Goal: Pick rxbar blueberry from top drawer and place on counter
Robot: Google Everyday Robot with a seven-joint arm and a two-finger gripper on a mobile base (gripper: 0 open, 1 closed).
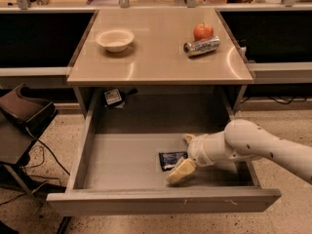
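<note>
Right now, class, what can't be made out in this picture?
Camera view: the rxbar blueberry, right end hidden by the gripper in the top drawer.
Its wrapper lettering: too small.
Small object under the counter: too small to identify.
Robot arm: cut off by right edge.

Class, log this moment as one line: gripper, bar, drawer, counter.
gripper: open, inside top drawer, at rxbar blueberry | rxbar blueberry: flat on drawer floor, not lifted | counter: bowl, apple, can

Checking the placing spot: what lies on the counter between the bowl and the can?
Nothing: in the camera view bare counter separates bowl from can. The gripper is down in the top drawer, at the rxbar blueberry.
</note>
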